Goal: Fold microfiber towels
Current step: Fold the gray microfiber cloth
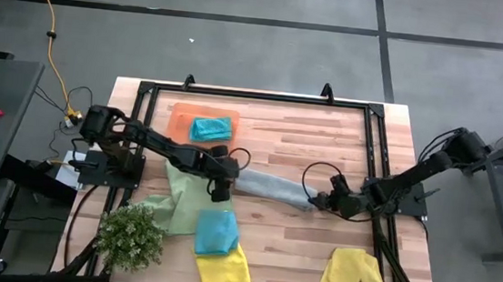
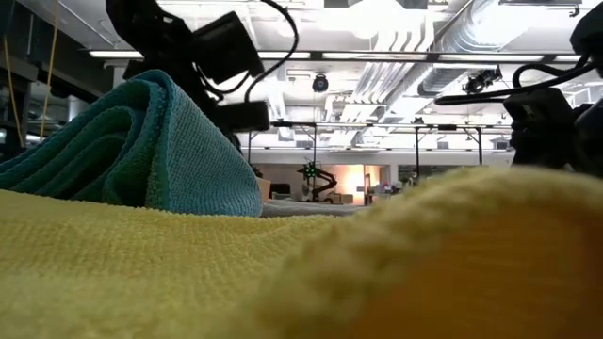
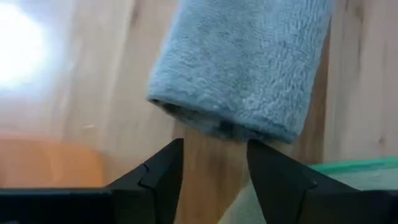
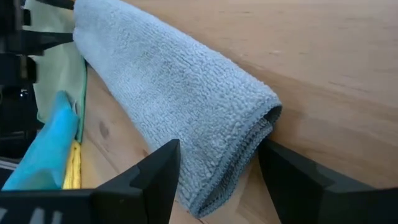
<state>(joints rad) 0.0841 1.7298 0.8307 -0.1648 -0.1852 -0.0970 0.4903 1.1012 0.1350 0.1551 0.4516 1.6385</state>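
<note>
Lying mid-table, the soft, limp grey microfiber towel [image 1: 270,187] is best pinched at its folded ends, where left gripper [image 1: 221,191] and right gripper [image 1: 322,202] wait, fingers open.

Grey towel [image 1: 270,187] lies rolled mid-table; teal towel [image 1: 216,232] folded atop yellow towel [image 1: 224,270].

Two black jointed arms, black looping cables, wedge-shaped fingers [image 4: 155,180]
</note>
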